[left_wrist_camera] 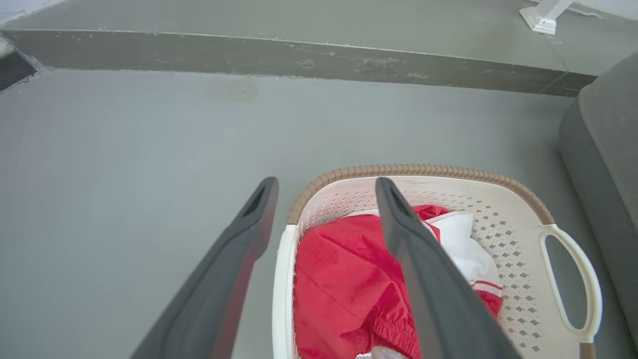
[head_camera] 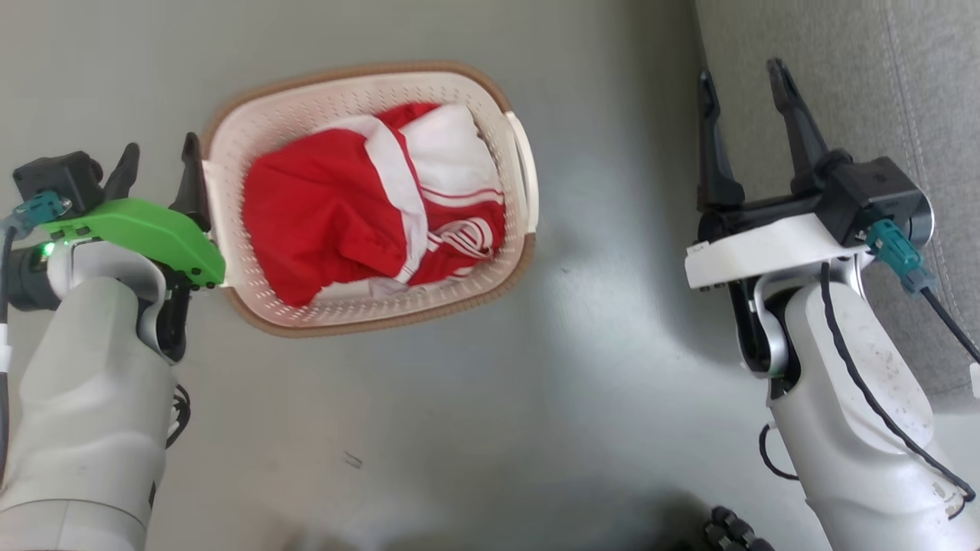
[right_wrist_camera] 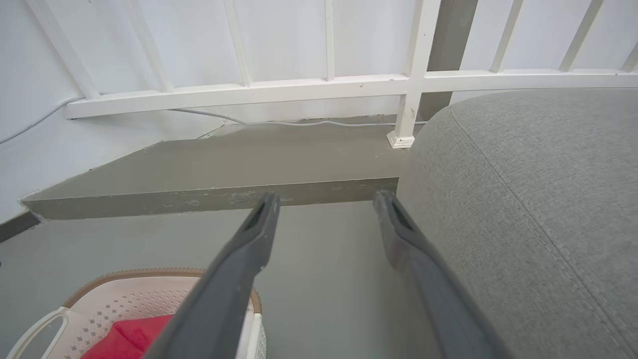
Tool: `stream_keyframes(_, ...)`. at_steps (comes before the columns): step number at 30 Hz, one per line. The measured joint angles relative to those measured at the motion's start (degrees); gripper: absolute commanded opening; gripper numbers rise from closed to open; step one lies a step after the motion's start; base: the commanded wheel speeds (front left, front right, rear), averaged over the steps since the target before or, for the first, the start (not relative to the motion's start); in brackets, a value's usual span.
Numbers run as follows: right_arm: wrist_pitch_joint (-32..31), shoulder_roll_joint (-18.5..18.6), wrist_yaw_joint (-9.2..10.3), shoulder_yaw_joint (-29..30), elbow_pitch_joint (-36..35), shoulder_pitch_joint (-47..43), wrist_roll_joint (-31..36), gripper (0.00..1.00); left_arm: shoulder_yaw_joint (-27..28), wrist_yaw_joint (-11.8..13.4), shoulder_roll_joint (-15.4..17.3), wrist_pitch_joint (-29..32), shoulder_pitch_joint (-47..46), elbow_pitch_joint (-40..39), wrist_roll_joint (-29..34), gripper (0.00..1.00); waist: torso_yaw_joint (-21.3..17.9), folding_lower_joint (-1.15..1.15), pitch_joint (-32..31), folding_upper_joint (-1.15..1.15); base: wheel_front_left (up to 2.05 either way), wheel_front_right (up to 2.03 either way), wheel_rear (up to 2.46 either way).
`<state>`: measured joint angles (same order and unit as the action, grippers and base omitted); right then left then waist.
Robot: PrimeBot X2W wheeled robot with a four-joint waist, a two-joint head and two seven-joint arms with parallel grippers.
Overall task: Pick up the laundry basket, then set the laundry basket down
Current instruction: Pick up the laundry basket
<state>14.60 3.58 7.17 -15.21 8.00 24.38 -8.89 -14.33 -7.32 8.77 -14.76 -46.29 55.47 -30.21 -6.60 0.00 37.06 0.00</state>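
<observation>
Grey floor (head_camera: 459,398) carries the laundry basket (head_camera: 367,83), with red-and-white clothing (head_camera: 329,214) heaped inside. The left gripper (head_camera: 158,162) is spread beside the basket's left handle (left_wrist_camera: 282,279), clamping nothing. The right gripper (head_camera: 741,76) hangs spread and empty, well apart, beside a grey sofa (head_camera: 842,69). Beyond are a concrete step (left_wrist_camera: 299,57) and white railing (right_wrist_camera: 329,85).

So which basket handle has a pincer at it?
The robot's-left handle: the left pincer is beside it, fingers open. The handle toward the grey sofa stands free.
</observation>
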Motion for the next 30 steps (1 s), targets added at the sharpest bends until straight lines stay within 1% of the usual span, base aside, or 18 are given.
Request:
stream_keyframes(3, -0.01, 0.3, 0.0, 0.3, 0.79, -0.88, 0.01, 1.0, -0.19, 0.0, -0.21, 0.01, 0.98, -2.67, 0.65, 1.0, 0.83, 0.0, -1.96, 0.0, 0.0, 0.0, 0.0)
stream_keyframes(8, -0.01, 0.55, -0.01, 0.8, 1.74, -2.43, 0.01, 1.0, 1.98, 0.0, 0.35, 0.09, 2.22, -12.99, 3.12, 1.0, 2.19, 0.0, -5.45, 0.0, 0.0, 0.0, 0.0)
stream_keyframes(13, -0.01, 0.58, -0.02, 1.1, 2.43, -4.21, 0.0, 1.0, 3.67, 0.01, 0.91, 0.09, 6.38, -20.25, 5.42, 1.0, 3.26, 0.0, -9.14, 0.0, 0.0, 0.0, 0.0)
stream_keyframes(19, -0.01, 0.64, -0.24, 1.24, 3.66, -7.16, -0.08, 1.0, 4.1, 0.33, 0.47, 0.09, 13.3, -26.05, 7.81, 1.0, 4.02, 0.0, -13.67, 0.0, 0.0, 0.0, 0.0)
stream_keyframes(21, -0.01, 0.75, -0.58, 1.3, 4.06, -8.28, -0.16, 1.0, 4.16, 0.41, 0.13, 0.09, 15.45, -27.78, 8.44, 1.0, 4.18, 0.0, -15.2, 0.0, 0.0, 0.0, 0.0)
stream_keyframes(30, -0.01, 1.21, -1.04, 1.6, 5.3, -13.08, -0.58, 1.0, 3.47, 1.36, -1.9, 0.09, 25.9, -32.84, 10.98, 1.0, 4.58, -0.01, -21.84, 0.0, 0.0, 0.0, 0.0)
